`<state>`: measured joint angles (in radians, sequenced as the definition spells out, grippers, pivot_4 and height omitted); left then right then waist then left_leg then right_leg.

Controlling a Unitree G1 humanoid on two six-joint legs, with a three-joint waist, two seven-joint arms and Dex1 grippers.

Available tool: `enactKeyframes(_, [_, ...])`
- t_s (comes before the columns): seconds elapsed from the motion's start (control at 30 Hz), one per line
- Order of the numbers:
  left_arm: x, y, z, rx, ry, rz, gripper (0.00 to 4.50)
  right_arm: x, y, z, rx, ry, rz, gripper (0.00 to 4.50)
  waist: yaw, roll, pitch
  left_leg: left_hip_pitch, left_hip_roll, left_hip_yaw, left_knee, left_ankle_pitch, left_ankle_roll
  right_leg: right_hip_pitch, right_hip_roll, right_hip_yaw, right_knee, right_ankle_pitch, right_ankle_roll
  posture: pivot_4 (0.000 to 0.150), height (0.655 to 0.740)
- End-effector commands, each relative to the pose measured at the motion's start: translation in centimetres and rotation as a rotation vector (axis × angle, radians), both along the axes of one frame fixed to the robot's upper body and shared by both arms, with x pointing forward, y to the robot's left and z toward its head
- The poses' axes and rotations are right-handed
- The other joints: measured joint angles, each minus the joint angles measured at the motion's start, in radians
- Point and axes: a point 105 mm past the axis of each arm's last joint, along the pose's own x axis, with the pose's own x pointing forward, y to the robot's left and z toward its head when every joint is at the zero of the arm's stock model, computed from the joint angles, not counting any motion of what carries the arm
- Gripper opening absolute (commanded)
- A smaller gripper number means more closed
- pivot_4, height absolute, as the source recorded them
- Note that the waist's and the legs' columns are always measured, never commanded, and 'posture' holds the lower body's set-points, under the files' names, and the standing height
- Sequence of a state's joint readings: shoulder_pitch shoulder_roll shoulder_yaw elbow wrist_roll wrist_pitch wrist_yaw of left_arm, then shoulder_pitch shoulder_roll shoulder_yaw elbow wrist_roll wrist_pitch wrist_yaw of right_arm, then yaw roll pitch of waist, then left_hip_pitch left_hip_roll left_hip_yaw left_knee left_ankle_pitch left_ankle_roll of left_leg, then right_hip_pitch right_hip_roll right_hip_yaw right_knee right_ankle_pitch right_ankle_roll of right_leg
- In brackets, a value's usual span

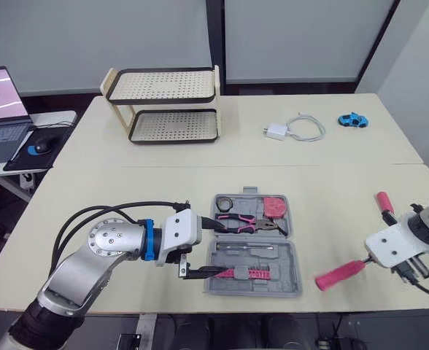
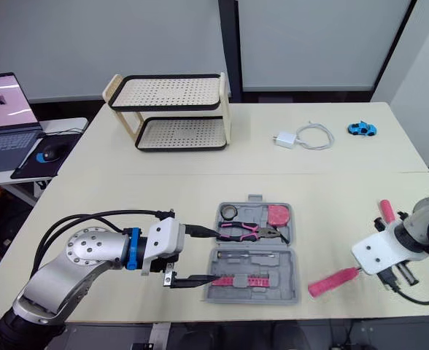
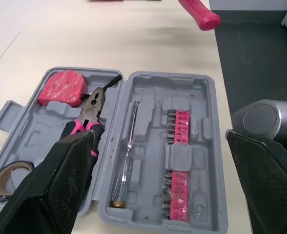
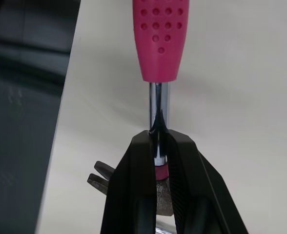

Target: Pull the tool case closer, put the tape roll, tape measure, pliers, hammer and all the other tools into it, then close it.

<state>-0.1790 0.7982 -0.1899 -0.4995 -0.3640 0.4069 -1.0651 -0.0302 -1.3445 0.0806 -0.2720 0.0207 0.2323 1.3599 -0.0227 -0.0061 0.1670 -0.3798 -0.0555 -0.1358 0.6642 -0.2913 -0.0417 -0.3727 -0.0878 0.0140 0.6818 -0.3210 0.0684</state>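
Smooth cream table | grey moulded tool case | dimpled pink-handled hammer

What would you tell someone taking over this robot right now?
Left pincer: open, at the case's left edge.
Right pincer: shut on the hammer's shaft, right of the case.
Case lies open near the robot; tape roll, pliers, tape measure inside.
Left: stow the hammer and the pink-handled tool by the right arm, then close the case.
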Motion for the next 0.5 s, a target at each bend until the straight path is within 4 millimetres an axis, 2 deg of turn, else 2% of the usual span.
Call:
enactKeyframes(0.03, [0.1,-0.1,0.9,-0.003,-0.052,-0.025,4.50,0.2,0.0,0.4,0.163,-0.084,-0.363,0.08,0.005,0.000,0.000,0.000,-0.001,0.000,0.000,0.000,0.000,0.000,-0.001,0.001,0.000,0.000,0.001,0.150,0.7318])
enactKeyframes(0.23, [0.0,-0.3,1.1,0.000,-0.057,-0.039,4.50,-0.7,-0.6,-1.4,0.336,-0.053,-0.825,0.08,0.011,0.000,0.000,0.000,-0.001,0.000,0.000,0.000,0.001,0.000,-0.001,0.001,0.000,0.001,0.001,0.150,0.7318])
enactKeyframes(0.3, [-0.1,-0.3,1.1,0.001,-0.058,-0.044,4.50,-0.5,-0.9,-1.8,0.369,-0.040,-0.954,0.08,0.010,0.000,0.000,0.001,-0.001,0.000,0.000,0.000,0.001,0.000,-0.001,0.001,0.000,0.001,0.001,0.150,0.7318])
enactKeyframes(0.5, [-0.3,-0.6,1.1,-0.002,-0.058,-0.052,4.50,0.8,0.0,-2.6,0.433,-0.022,-1.161,0.08,0.008,0.000,0.000,0.001,-0.001,0.000,0.000,0.000,0.001,0.000,-0.001,0.001,-0.001,0.001,0.001,0.150,0.7318])
